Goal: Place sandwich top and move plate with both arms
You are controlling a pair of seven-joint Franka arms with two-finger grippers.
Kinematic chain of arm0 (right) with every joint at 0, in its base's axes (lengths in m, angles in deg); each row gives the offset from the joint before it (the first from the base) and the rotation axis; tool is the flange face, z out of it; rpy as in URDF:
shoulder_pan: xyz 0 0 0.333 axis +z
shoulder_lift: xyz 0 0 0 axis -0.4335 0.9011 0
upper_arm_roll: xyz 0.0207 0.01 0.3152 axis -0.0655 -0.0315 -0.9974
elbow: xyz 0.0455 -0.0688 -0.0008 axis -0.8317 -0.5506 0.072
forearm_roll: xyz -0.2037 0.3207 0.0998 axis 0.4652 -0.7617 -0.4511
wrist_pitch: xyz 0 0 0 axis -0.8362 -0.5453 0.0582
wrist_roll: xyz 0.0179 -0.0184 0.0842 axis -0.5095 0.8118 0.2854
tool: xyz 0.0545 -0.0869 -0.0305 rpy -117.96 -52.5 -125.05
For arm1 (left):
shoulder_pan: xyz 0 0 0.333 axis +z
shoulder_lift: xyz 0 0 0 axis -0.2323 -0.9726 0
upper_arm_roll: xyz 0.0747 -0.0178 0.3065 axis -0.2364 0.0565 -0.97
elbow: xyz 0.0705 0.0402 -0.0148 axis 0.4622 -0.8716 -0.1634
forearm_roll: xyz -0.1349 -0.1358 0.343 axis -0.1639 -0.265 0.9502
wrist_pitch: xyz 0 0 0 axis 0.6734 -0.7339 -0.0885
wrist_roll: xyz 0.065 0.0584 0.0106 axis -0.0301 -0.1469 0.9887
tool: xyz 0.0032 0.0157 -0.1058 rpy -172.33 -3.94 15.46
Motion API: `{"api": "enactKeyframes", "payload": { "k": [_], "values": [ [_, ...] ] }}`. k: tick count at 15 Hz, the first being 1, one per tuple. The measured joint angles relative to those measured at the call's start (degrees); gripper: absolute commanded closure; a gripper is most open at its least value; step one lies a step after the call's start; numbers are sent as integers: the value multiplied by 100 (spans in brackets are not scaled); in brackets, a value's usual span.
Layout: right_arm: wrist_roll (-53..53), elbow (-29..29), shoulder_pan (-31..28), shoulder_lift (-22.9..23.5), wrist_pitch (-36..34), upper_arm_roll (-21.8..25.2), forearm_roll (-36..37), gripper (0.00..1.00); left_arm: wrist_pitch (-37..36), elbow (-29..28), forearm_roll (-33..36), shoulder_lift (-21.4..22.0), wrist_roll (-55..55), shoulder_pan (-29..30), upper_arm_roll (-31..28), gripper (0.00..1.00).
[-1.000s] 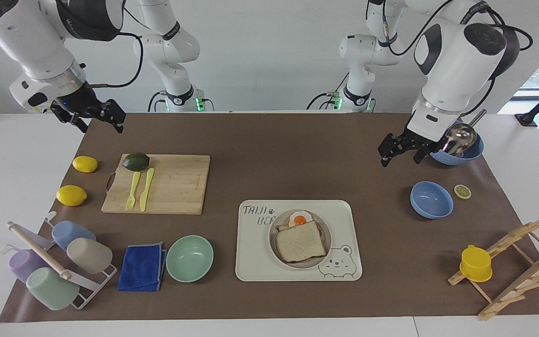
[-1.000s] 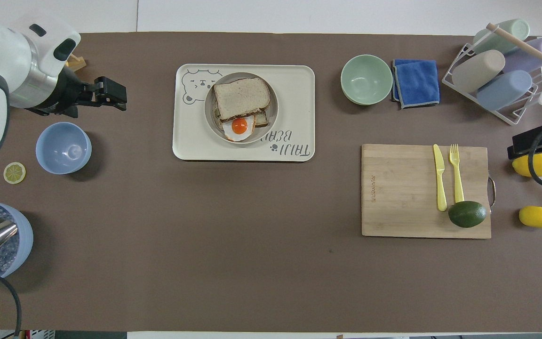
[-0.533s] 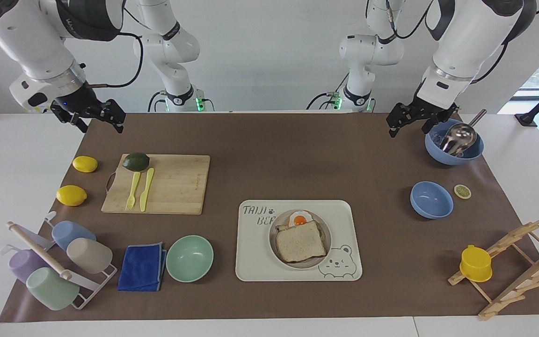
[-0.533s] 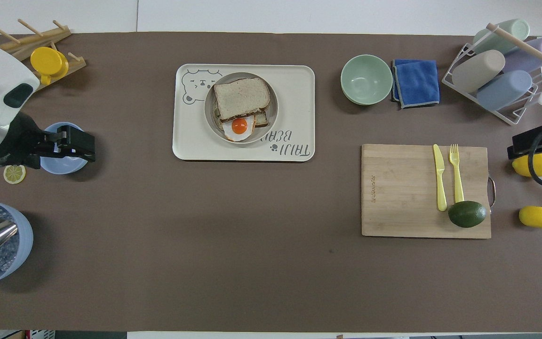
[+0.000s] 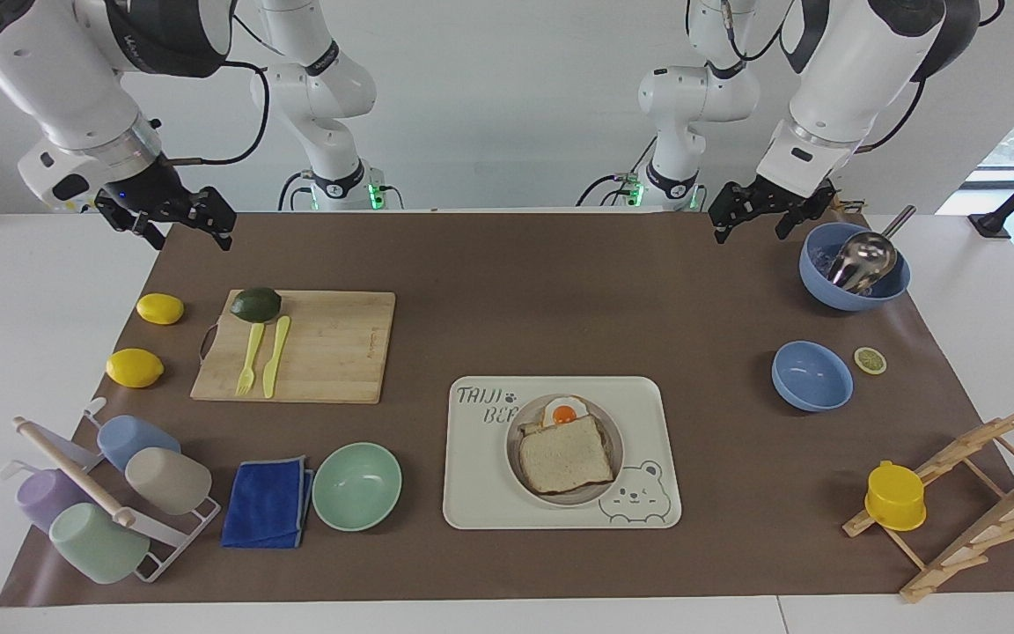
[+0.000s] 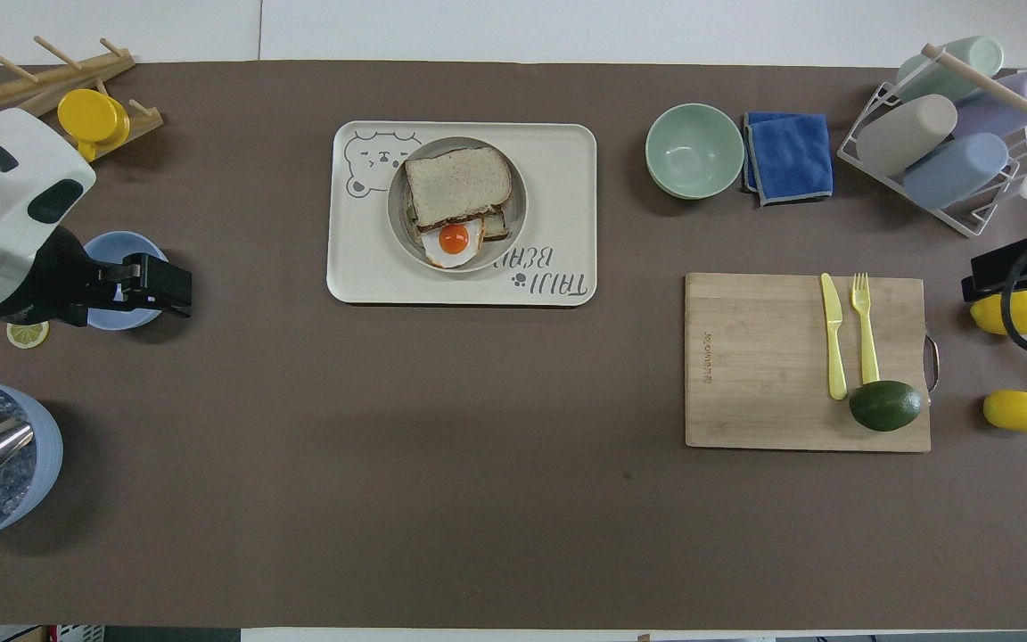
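Since a second ago the left gripper has risen a little, moving back towards the robot, and now hangs near the small blue bowl, jaws wide and empty; the right gripper has stayed over the mat's corner at its own end, waiting, jaws also apart and empty. The top lies on the sandwich, covering only a little of the egg, on the plate; the plate sits on the tray.
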Motion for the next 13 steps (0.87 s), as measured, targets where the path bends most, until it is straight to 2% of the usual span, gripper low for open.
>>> {"api": "enactKeyframes", "payload": {
  "k": [13],
  "values": [
    [0, 3, -2, -4, 3, 5, 0, 0, -27, 19, -8, -10, -51, 1, 0, 0]
  ]
}}
